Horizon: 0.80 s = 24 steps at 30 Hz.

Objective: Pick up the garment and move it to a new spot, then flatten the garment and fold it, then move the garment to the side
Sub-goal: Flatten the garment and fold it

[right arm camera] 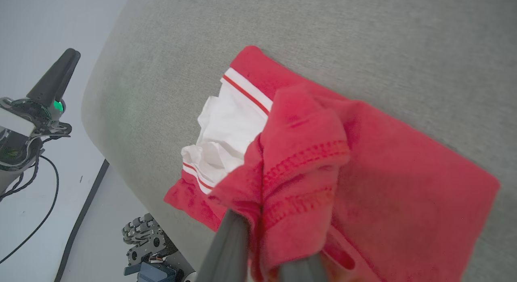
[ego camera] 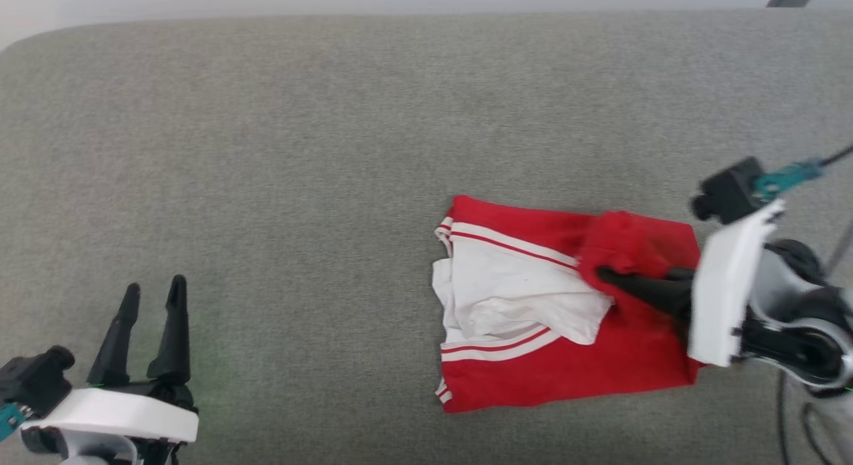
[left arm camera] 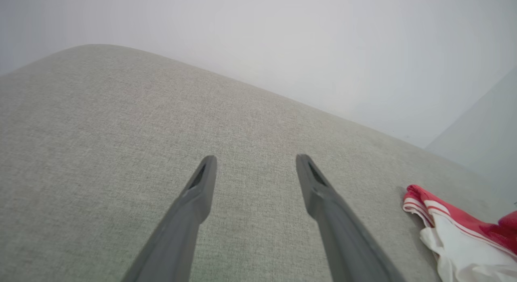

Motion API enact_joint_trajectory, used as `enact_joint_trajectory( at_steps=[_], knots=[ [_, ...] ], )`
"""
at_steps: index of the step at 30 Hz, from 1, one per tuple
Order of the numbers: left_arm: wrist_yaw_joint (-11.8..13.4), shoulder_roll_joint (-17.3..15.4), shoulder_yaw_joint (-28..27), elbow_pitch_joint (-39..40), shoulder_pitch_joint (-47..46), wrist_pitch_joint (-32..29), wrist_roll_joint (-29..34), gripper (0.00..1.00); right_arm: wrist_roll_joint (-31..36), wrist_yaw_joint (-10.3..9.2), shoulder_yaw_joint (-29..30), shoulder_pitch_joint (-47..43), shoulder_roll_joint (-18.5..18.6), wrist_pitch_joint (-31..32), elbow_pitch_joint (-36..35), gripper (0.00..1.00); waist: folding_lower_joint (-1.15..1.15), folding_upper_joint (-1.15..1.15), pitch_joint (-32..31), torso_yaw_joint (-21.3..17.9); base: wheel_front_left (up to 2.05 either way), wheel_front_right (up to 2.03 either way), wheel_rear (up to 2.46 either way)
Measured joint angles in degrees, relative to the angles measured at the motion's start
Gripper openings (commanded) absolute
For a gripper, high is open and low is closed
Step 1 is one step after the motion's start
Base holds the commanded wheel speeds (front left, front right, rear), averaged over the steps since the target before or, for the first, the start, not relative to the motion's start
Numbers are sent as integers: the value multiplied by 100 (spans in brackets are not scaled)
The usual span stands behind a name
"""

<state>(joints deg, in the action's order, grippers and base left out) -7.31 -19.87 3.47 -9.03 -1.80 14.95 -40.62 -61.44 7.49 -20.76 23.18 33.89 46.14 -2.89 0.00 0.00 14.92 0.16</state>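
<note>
Right gripper (ego camera: 603, 276): right of centre, fingers nearly together, pinching a bunched red fold of the garment (ego camera: 533, 372) | garment: folded, white sleeve uppermost, lying on grey upholstered surface (ego camera: 266, 152) | left gripper (ego camera: 154, 285): lower left, fingers spread wide, empty, well apart from garment.

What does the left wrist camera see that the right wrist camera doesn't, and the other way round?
Left wrist camera: the left hand seen from behind, its fingers spread wide over bare grey cushion. Right wrist camera: the right hand pinching a bunched red fold of the shirt, a black cable and the floor. Both: the red-and-white shirt, the grey cushion and the left hand.
</note>
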Motion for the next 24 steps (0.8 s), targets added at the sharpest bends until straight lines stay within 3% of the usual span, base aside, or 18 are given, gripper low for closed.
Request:
enact_joint_trajectory(
  at_steps=[6,12,13,14,15,24],
  knots=[
    [0,25,197,-63,-208,1,-79,100,126,0,-750,548,-523,-45,269,0,0,0,36,240,0,0,0],
    [0,59,346,-164,-331,1,-157,100,316,0,-1445,990,-735,-130,854,0,0,0,68,465,0,0,0],
    [0,69,364,-178,-363,1,-169,100,322,0,-1523,1044,-761,-151,950,21,0,0,70,492,0,0,0],
    [0,79,367,-185,-382,1,-192,100,344,0,-1602,1099,-776,-190,1035,48,0,0,69,513,0,0,0],
    [0,80,374,-193,-385,1,-204,100,355,0,-1656,1154,-780,-241,1093,100,0,0,67,527,0,0,0],
    [0,-15,296,-256,-291,1,-342,100,64,0,-1568,1368,-588,-432,991,100,0,0,-80,410,0,0,0]
  ],
)
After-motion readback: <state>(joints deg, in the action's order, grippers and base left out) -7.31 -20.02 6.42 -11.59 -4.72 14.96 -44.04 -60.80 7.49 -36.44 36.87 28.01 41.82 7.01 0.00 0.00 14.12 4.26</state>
